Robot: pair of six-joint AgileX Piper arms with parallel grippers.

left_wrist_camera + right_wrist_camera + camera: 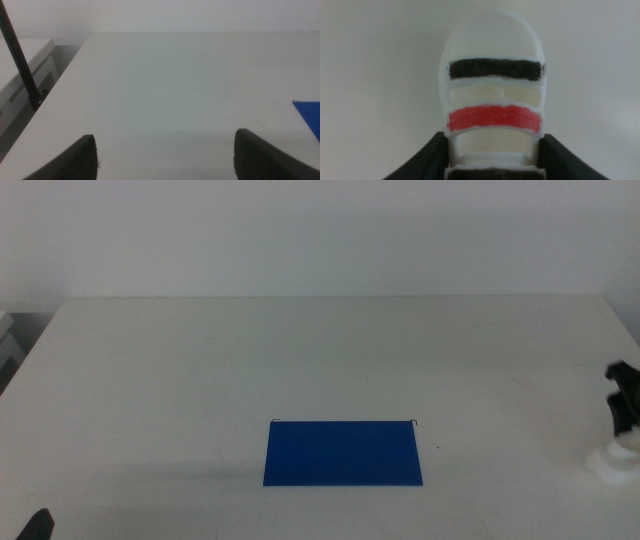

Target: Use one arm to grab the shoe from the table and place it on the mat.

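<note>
The white shoe (492,75) with a black and a red stripe sits between the jaws of my right gripper (492,150), which press against both its sides. In the middle view the right gripper (625,395) is at the table's far right edge, with the shoe (610,462) just below it, well to the right of the mat. The dark blue mat (343,452) lies flat at the front middle of the table (300,350). My left gripper (165,160) is open and empty, low at the front left corner (35,525). A corner of the mat (310,115) shows in the left wrist view.
A black cable or rod (20,60) rises past the table's left edge, beside a white cabinet (25,70). A white wall stands behind the table.
</note>
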